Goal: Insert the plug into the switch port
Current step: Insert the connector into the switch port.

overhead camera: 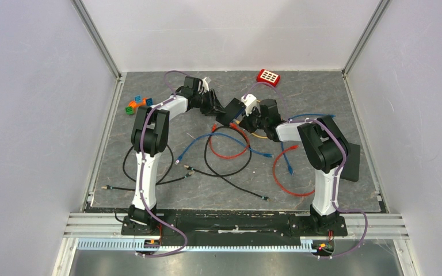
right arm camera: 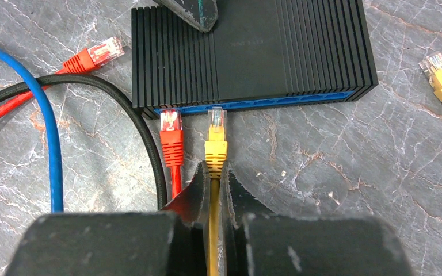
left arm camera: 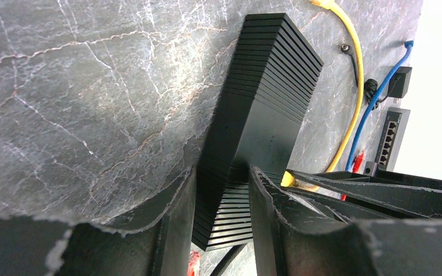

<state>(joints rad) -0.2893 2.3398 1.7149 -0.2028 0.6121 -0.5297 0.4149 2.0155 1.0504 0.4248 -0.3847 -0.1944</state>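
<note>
Desk (right arm camera: 334,172): grey stone top, switch (right arm camera: 253,52) held tilted up off it.
Left tool (left arm camera: 221,181): I clamp the switch so pushing won't slide it.
Right tool (right arm camera: 214,172): pinching yellow cable (right arm camera: 213,230) behind plug (right arm camera: 216,123), for straight aim.
Plug: tip at port mouth, beside red plug (right arm camera: 171,126).

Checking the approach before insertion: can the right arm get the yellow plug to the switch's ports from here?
Probably yes. The right end effector holds the yellow plug with its tip at the blue port face of the switch, nothing between. The red plug sits close beside it.
</note>
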